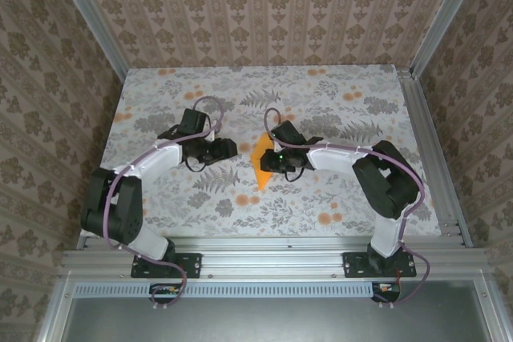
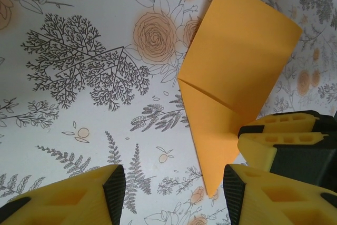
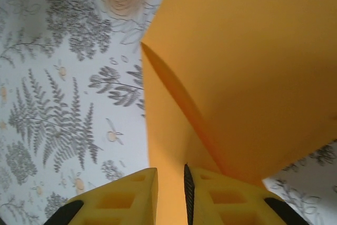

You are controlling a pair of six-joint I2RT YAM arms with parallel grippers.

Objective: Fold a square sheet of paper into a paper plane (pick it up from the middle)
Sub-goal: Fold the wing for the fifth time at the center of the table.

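Yellow-fingered right gripper [image 3: 169, 196]: jaws drawn narrow around the near edge of the square sheet of paper [image 3: 253, 67]; whether they actually pinch it cannot be told. Sheet orange, folded, lying mid floral table [image 1: 321, 94]. Left gripper [image 2: 174, 193] just beside its tip, jaws spread, empty.

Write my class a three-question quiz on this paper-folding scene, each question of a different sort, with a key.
1. True or false: the left gripper has its jaws clamped shut.
2. The orange paper is: A) a flat unfolded square; B) folded, with a crease showing; C) crumpled into a ball.
3. Fill in: the paper's edge runs between the fingers of the ___ gripper.

Key:
1. False; its jaws stand wide apart above the table.
2. B.
3. The right gripper.
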